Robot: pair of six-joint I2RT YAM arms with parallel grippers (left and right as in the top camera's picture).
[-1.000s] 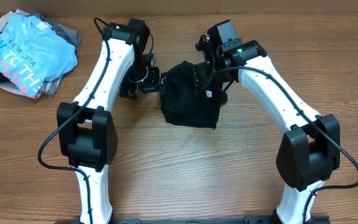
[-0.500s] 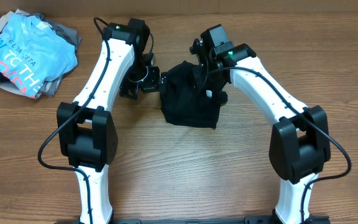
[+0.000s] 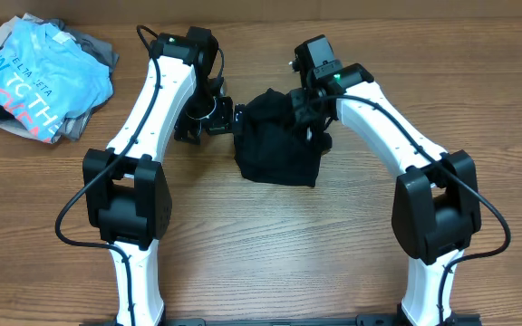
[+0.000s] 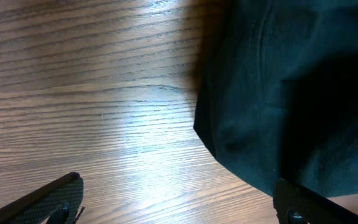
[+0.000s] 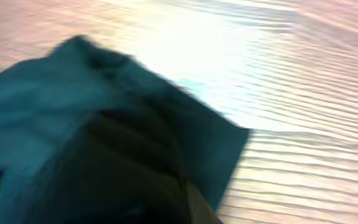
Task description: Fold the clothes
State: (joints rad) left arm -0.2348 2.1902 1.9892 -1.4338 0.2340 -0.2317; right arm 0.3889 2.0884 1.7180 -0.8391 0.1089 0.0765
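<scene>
The clothes (image 3: 275, 149), a black T-shirt, lie bunched in a rough folded block at the middle back of the table. My right gripper (image 3: 308, 119) is down on the shirt's upper right part and shut on a pinch of its fabric. In the right wrist view the dark cloth (image 5: 104, 118) wraps around that gripper (image 5: 188, 202) and hides most of the fingers. My left gripper (image 3: 227, 119) hovers at the shirt's left edge, open. Its wrist view shows both fingertips (image 4: 58, 198) wide apart over bare wood, with the shirt (image 4: 291, 93) reaching the right finger.
A pile with a light blue lettered T-shirt (image 3: 39, 72) on grey garments (image 3: 98, 45) lies at the back left corner. Both white arms arch in from the front edge, one on each side of the black shirt.
My right gripper has closed from open onto the black shirt's fabric and shifted slightly right. The left arm and its open gripper have not moved.
</scene>
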